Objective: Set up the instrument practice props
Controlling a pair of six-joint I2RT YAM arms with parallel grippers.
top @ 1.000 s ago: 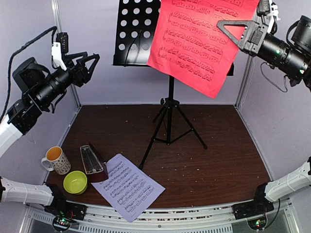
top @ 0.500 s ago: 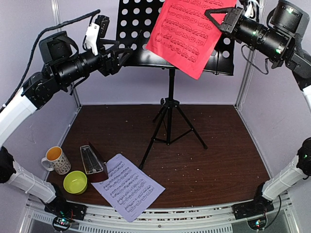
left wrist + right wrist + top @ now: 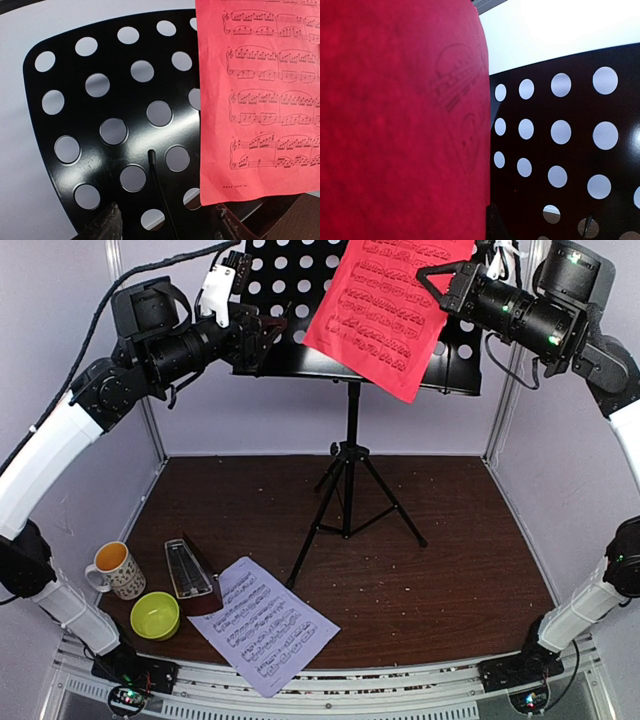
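table (image 3: 450, 570); right pincer (image 3: 428, 276) (clamped) holds red sheet (image 3: 385, 310)

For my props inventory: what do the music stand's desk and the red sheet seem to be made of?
Stand desk: likely sheet metal with a glossy black finish; it shows punched round holes and bright reflections. Red sheet: apparently thin matte paper, printed with black notation.

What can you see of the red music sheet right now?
The red music sheet is thin red paper printed with black staves of notes. It looks bowed and slightly wrinkled. It hangs tilted in front of the right half of the black perforated desk, with its lowest corner reaching below the desk's shelf. The right pincer is shut on it near its upper right edge.
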